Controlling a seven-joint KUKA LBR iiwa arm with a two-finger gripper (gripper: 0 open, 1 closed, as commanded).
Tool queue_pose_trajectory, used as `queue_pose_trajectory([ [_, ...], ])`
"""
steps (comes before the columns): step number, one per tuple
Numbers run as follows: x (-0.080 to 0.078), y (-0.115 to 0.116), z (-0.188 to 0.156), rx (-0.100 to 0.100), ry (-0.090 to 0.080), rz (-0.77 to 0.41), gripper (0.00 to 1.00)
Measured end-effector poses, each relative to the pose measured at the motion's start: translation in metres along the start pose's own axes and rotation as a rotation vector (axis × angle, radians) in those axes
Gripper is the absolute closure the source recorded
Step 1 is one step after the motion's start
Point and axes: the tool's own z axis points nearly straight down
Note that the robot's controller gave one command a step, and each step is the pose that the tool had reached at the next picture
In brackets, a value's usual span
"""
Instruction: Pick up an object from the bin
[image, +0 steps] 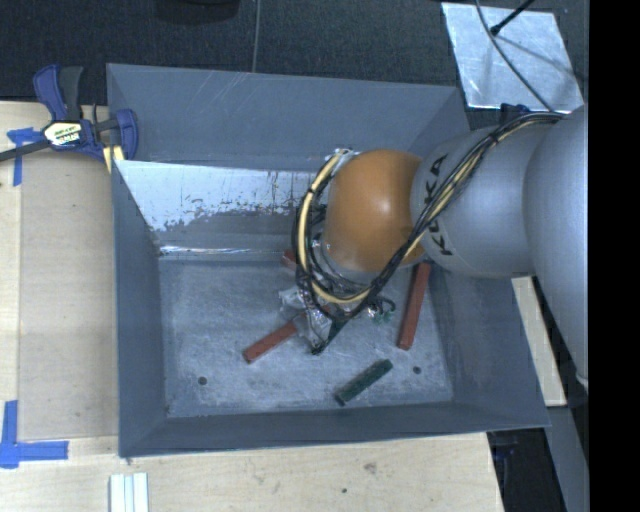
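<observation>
The pincer (312, 325) is hanging low over the middle of the bin (140, 300); whether it is open or closed cannot be told. The nearest thing, a red-brown stick (268, 346), is lying just to its lower left, slanting up towards it.

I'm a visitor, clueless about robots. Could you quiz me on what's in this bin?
1. True or false: the dark green flat stick lies lower in the view than the gripper.
2. What lies just left of the gripper? A) a reddish-brown flat stick B) a blue ball C) a yellow cup
3. Fill in: the second reddish-brown bar lies to the gripper's ____ in the view.
Key: 1 true; 2 A; 3 right.
</observation>
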Motion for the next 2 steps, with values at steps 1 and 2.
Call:
queue_pose_trajectory([
  [1,0.0500,-0.0376,0.0001,0.003,-0.010,-0.351,1.00],
  [2,0.0511,-0.0369,0.0019,0.002,-0.006,-0.350,0.00],
])
